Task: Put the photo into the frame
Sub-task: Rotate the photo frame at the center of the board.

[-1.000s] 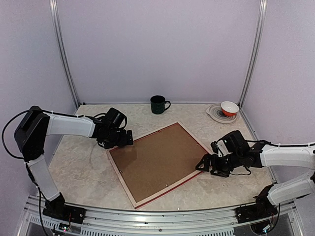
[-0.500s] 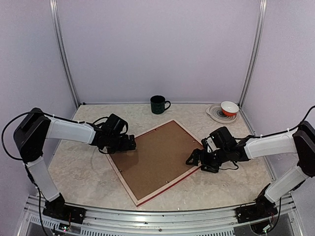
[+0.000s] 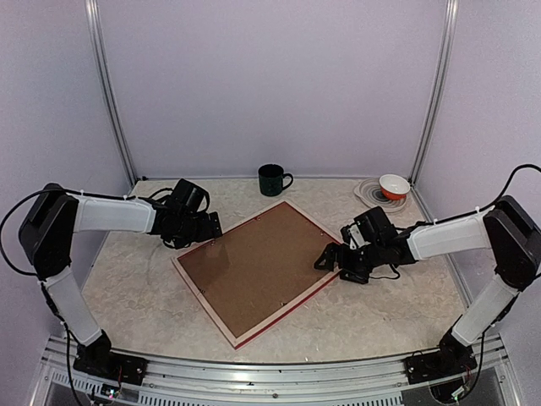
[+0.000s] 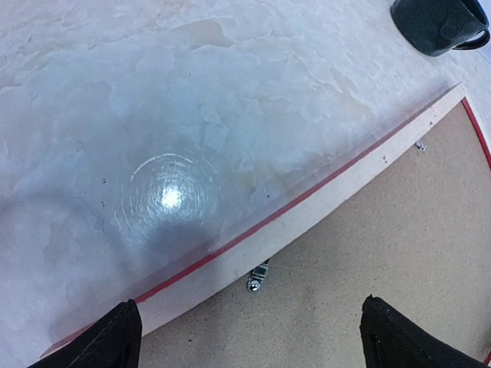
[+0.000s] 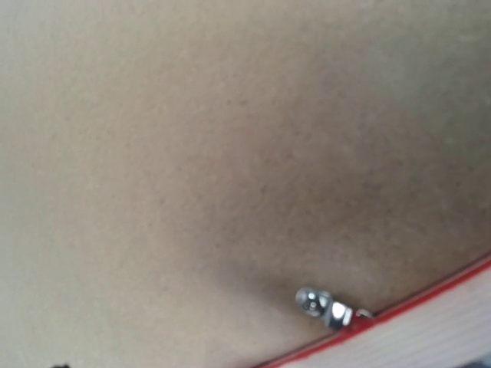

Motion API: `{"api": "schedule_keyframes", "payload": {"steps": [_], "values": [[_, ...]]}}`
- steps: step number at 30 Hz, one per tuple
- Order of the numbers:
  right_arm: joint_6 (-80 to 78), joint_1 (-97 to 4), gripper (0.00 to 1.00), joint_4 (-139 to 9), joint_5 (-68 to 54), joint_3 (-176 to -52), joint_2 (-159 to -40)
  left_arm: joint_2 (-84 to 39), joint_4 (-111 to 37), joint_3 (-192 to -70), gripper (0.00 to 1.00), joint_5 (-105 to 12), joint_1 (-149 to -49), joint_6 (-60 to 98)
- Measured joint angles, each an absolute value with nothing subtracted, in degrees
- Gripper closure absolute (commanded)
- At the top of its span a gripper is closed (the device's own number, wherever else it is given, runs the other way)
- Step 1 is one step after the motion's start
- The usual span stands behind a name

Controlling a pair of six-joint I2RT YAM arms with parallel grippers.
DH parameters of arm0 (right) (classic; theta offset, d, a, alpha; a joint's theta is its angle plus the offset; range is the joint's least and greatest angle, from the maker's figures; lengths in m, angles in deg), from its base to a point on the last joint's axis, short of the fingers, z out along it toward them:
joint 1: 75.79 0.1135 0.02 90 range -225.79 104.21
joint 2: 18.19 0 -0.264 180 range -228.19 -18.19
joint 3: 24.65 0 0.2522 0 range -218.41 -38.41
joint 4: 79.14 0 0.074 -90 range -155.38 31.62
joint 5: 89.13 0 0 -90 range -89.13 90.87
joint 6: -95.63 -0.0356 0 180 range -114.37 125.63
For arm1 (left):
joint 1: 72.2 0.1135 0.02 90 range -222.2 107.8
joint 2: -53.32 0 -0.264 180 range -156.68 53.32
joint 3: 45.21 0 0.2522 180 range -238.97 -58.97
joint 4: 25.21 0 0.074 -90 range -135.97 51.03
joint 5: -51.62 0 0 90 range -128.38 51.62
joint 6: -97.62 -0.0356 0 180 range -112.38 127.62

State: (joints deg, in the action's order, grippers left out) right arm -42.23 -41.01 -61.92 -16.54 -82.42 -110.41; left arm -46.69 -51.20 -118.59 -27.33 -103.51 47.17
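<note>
Comparing with a second ago, I see the frame (image 4: 322, 208) has slid toward the table's (image 3: 152, 304) left edge and turned a little. The right pincer (image 3: 330, 258) has come in over the frame's right edge, and the left pincer (image 3: 205, 228) has pulled back toward the far-left corner. Both pincers are spread wide and grasp nothing.

The frame lies face down mid-table with the brown backing board (image 3: 254, 271) seated in it and a metal clip (image 5: 322, 303) at the rim. I judge this to be repositioning, not loading. The photo shows in no view, so I cannot tell whether it is under the board.

The dark mug (image 3: 272, 179) stands at the far edge, its inside unreadable. A bowl (image 3: 394, 185) sits on a plate (image 3: 368, 194) in the far-right corner, its contents unclear.
</note>
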Motion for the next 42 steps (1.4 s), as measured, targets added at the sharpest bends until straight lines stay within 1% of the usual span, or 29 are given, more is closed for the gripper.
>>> {"api": "schedule_keyframes", "payload": {"steps": [7, 13, 19, 25, 33, 37, 42], "values": [[-44.1, -40.5, 0.01, -65.7, -17.3, -78.2, -107.8, -49.7, -53.1, -125.8, 0.01, -22.8, -103.1, 46.9], [-46.1, -37.8, 0.01, -65.7, -17.0, -77.8, -107.2, -55.3, -54.3, -125.4, 0.02, -22.5, -102.4, 47.0], [-47.6, -36.5, 0.01, -66.1, -17.3, -77.8, -107.3, -55.7, -54.0, -124.0, 0.03, -23.2, -102.5, 46.9], [-48.3, -36.5, 0.01, -67.9, -18.6, -78.2, -108.6, -54.3, -52.2, -121.9, 0.04, -24.0, -103.0, 46.8], [-48.5, -36.7, 0.01, -66.7, -18.4, -81.2, -111.0, -49.3, -51.6, -115.6, 0.04, -24.9, -106.6, 47.3], [-48.3, -37.9, 0.01, -66.1, -18.4, -81.5, -111.1, -47.0, -51.4, -112.4, 0.04, -24.5, -110.1, 48.2], [-47.2, -42.2, 0.01, -65.3, -18.4, -81.5, -110.7, -45.5, -50.9, -110.7, 0.04, -25.7, -115.4, 49.2]]}}
